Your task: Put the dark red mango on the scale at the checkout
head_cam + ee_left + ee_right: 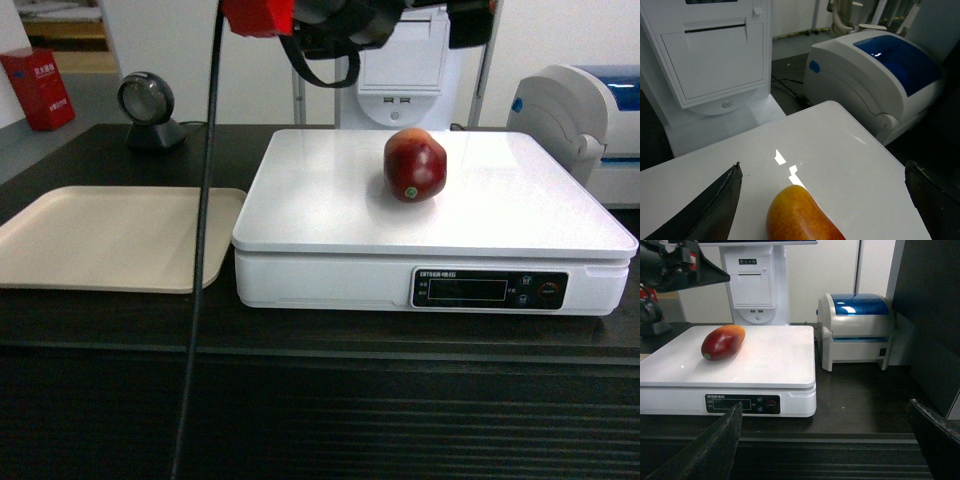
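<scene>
I have the mango lying on its side on the scale, toward the far middle of the white platform, nothing touching it. So by my reading the placing is done and only the retreat remains.

My left fingers are spread wide, one on each side of the mango's yellow-orange end in the left wrist view, holding nothing. My right fingers are just as wide apart and empty, hanging off the near edge of the tabletop in front of the scale.

If I had to take the fruit again, I'd judge it fairly heavy for its size, firm but bruisable, with a glossy skin that could slip. I'd close across the narrow belly, not the tapered ends, and squeeze gently. Being oval, it may roll on the smooth platform if nudged.

The head view cuts off the left arm at the top, so I only see its underside. The scale's display is too small to read. The left wrist view shows only the mango's tip.
</scene>
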Robot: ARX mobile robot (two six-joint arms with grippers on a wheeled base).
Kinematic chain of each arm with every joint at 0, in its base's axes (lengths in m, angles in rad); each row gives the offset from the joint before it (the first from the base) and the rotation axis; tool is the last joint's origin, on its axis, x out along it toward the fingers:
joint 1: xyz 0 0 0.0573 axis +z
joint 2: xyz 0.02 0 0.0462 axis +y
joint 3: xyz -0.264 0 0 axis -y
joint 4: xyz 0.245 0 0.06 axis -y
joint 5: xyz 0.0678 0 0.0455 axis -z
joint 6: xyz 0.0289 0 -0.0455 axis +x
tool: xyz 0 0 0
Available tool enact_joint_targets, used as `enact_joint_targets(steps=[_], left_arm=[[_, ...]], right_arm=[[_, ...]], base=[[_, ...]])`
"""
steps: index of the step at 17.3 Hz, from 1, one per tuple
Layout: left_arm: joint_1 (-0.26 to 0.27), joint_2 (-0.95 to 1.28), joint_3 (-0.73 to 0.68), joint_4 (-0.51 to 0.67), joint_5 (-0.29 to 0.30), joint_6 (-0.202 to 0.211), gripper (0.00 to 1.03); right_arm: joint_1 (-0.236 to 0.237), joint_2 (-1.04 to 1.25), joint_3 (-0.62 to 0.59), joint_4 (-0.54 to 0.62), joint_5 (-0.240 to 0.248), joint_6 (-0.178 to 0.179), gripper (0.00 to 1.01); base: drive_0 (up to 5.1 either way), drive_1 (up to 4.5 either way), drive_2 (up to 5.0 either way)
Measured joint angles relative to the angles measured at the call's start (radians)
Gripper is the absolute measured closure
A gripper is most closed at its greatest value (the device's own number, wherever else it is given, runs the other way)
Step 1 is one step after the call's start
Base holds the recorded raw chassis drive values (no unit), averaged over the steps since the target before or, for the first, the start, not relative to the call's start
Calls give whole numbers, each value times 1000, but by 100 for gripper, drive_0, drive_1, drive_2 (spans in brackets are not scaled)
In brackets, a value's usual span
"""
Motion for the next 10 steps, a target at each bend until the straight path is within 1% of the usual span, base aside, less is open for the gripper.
enact_joint_targets(steps=[2, 3, 4, 7, 8, 9, 10], left_arm=[[17, -24, -27, 5, 43, 14, 5], [24, -33, -37, 6, 62, 16, 5], [36, -44, -52, 3, 96, 19, 5], [54, -58, -75, 0, 141, 21, 5], [68, -68, -90, -5, 170, 21, 5], [88, -79, -106, -15, 204, 13, 5], [121, -98, -137, -11, 249, -18, 5]], right_arm=[[0, 0, 0, 0, 0, 0, 3], [0, 0, 0, 0, 0, 0, 3], [0, 0, 0, 0, 0, 0, 3], [0, 0, 0, 0, 0, 0, 3], [0, 0, 0, 0, 0, 0, 3], [0, 0, 0, 0, 0, 0, 3], [0, 0, 0, 0, 0, 0, 3]], base=[[0, 0, 0], [0, 0, 0], [0, 0, 0], [0, 0, 0], [0, 0, 0], [0, 0, 0], [0, 0, 0]])
